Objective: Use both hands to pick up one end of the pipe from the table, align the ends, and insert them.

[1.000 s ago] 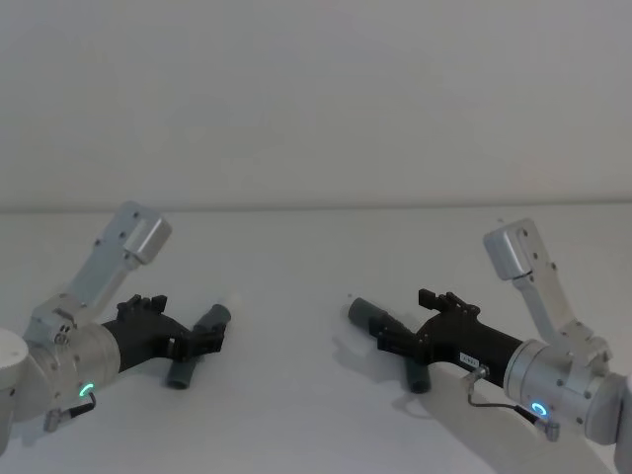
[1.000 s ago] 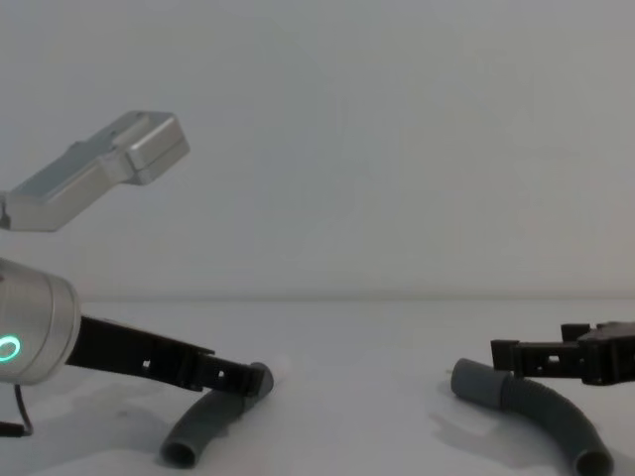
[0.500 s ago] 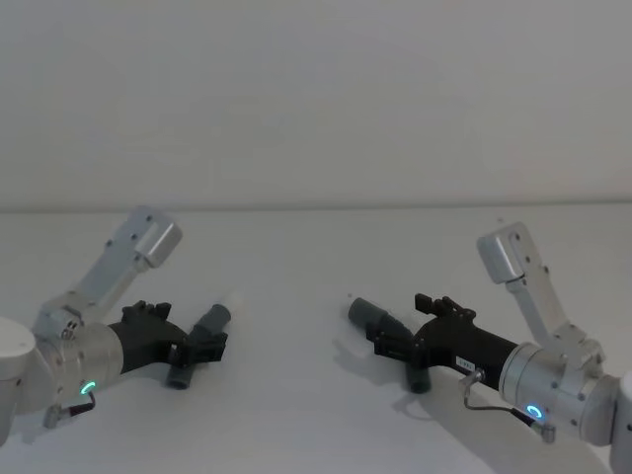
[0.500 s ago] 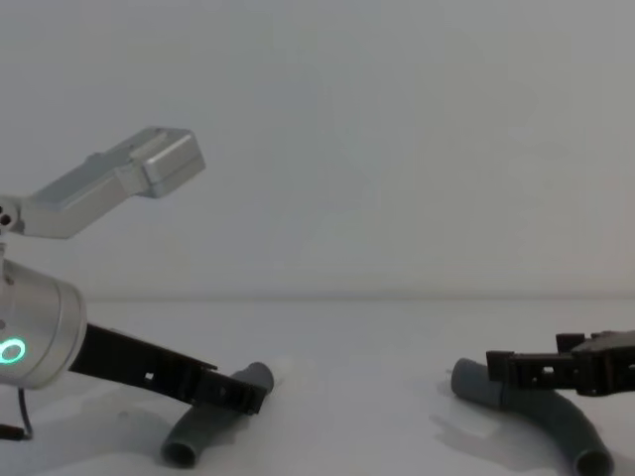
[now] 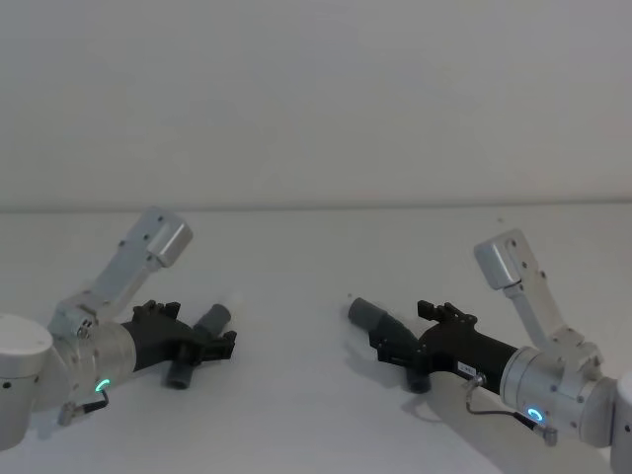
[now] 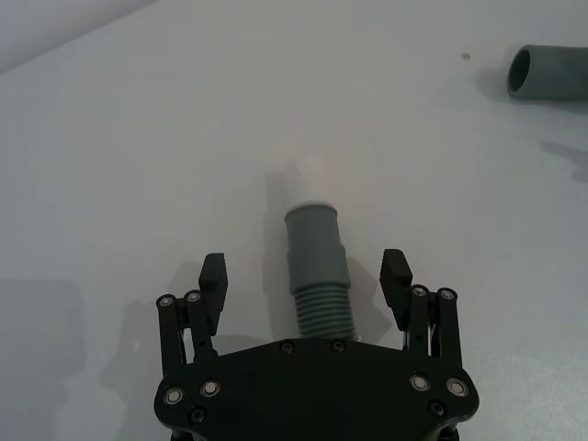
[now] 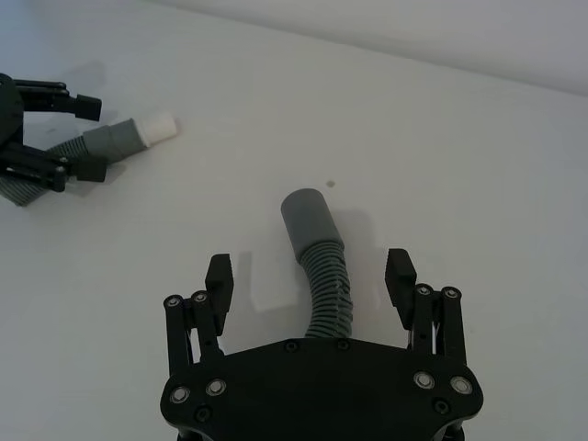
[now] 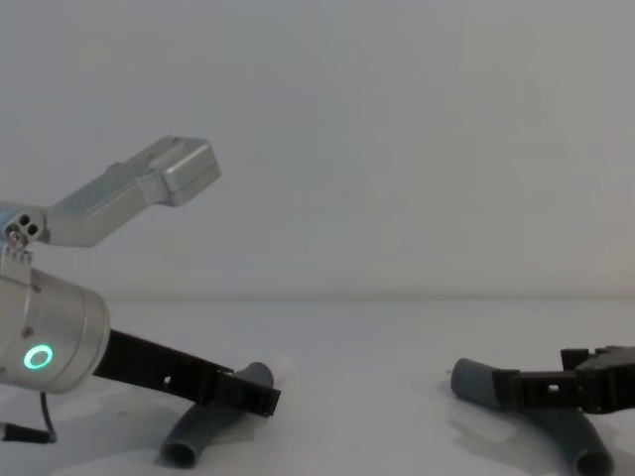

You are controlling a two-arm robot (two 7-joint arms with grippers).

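Straddling shorter pipe [image 6: 313,241] and longer pipe [image 7: 328,280], left gripper [image 6: 305,268] and right gripper [image 7: 310,269] hold jaws wide, empty.

The black plastic parallel-jaw left gripper [image 6: 306,273] is held low and forward on the silver-grey metal left arm [image 5: 123,267], whose elbow is raised behind it. A glowing green ring [image 8: 38,358] is lit on that wrist. Its fingers are spread wide. The matching right gripper [image 7: 310,272] is held equally low, angled inward on the bent right arm [image 5: 523,286], with its fingers also spread wide.
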